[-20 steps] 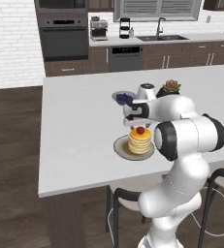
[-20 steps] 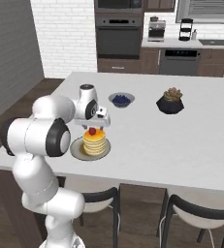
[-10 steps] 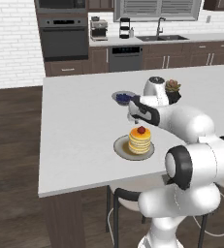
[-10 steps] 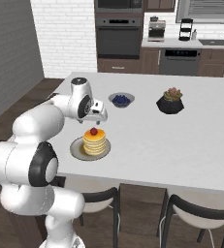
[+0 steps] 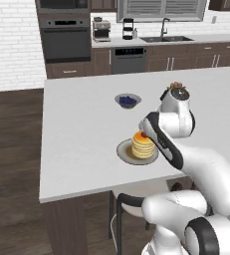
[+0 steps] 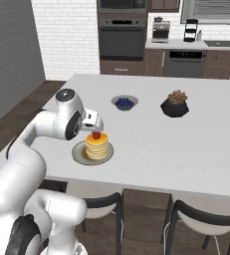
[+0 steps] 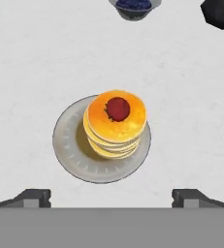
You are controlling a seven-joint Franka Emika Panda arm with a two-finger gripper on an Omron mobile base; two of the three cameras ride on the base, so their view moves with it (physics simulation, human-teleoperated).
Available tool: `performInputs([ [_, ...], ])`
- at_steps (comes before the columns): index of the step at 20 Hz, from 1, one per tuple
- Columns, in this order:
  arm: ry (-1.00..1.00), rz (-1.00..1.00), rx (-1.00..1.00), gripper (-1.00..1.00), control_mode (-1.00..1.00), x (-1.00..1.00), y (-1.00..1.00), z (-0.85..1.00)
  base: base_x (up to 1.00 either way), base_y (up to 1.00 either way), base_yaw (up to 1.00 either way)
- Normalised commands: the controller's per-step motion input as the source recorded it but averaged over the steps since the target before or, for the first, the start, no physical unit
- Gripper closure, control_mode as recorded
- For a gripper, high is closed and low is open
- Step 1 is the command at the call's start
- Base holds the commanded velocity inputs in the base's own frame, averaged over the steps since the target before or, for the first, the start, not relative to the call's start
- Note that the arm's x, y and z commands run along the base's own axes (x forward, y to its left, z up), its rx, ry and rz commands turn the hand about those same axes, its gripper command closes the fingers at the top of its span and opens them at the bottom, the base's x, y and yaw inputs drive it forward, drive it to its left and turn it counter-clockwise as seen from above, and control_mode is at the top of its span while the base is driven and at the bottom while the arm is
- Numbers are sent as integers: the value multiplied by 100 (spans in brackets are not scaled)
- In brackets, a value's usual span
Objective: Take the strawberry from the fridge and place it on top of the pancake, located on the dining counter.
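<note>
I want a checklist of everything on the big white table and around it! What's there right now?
Surface: dining counter, white, flat.
Job's things: strawberry sits on top of the pancake, stacked on a grey plate.
Clutter: bowl of blueberries; dark pot with a plant, both beyond the plate.
Claw: claw open, above the stack, holding nothing.
Cables: nothing seen.
Surroundings: stools at the near edge; oven, sink and coffee maker along the back wall.

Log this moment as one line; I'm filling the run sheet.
strawberry: on top of pancake | pancake: on plate, dining counter | pincer: open, empty, above the stack
</note>
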Motion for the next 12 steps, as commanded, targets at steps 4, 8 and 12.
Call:
performInputs([
  [4,-15,0,0,-100,-100,-100,0,51,0,0,0],
  [8,-18,0,0,-100,-100,-98,0,99,0,0,0],
  [12,-22,0,0,-100,-100,-91,2,100,0,0,0],
])
